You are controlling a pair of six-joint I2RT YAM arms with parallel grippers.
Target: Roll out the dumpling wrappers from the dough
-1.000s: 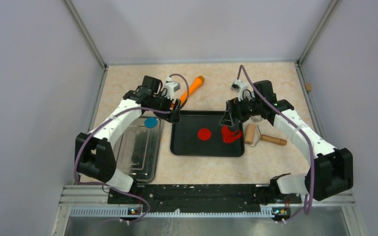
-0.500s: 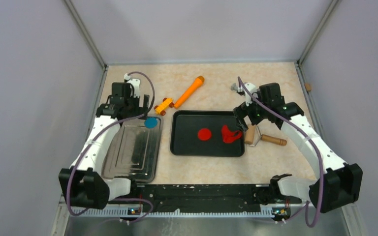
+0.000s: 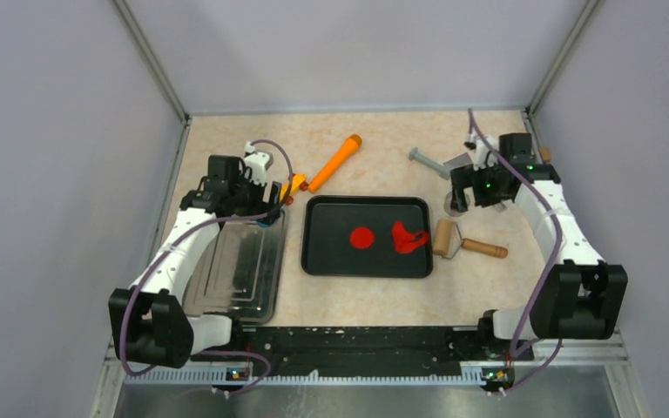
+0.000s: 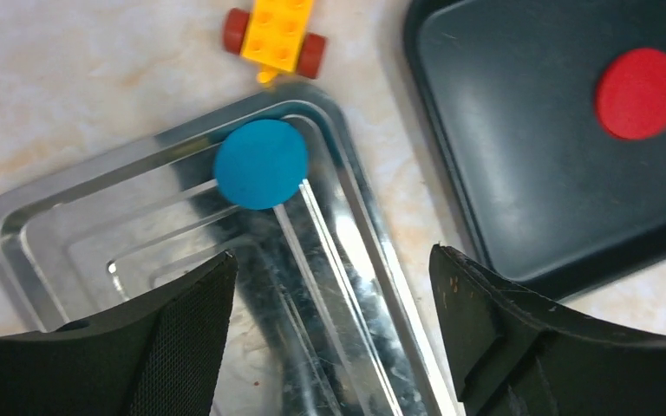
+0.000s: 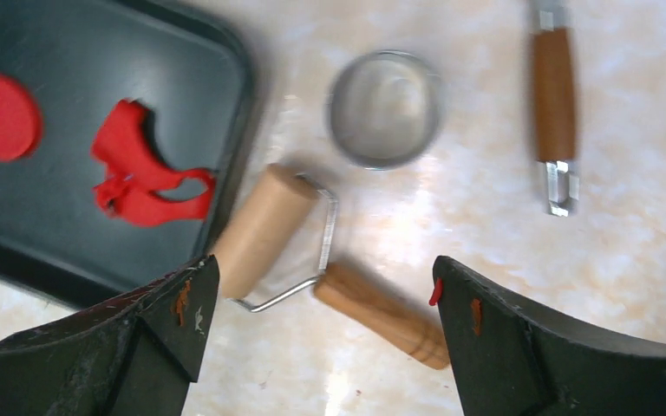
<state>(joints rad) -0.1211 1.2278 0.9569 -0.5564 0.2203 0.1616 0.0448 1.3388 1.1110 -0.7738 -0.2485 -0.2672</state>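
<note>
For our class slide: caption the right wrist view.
Open fingers over wooden roller, ring cutter and red dough on black tray.

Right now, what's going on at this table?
Neither arm is holding anything. The left gripper hangs open over the metal tray, where a blue disc lies near a corner. The right gripper hangs open above the wooden roller, which lies beside the black tray. On that tray lie a round red dough disc and a ragged red scrap, apart.

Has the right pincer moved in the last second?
Yes. The right pincer has moved rightward, off the far-right corner of the black tray to beyond the wooden roller.
</note>
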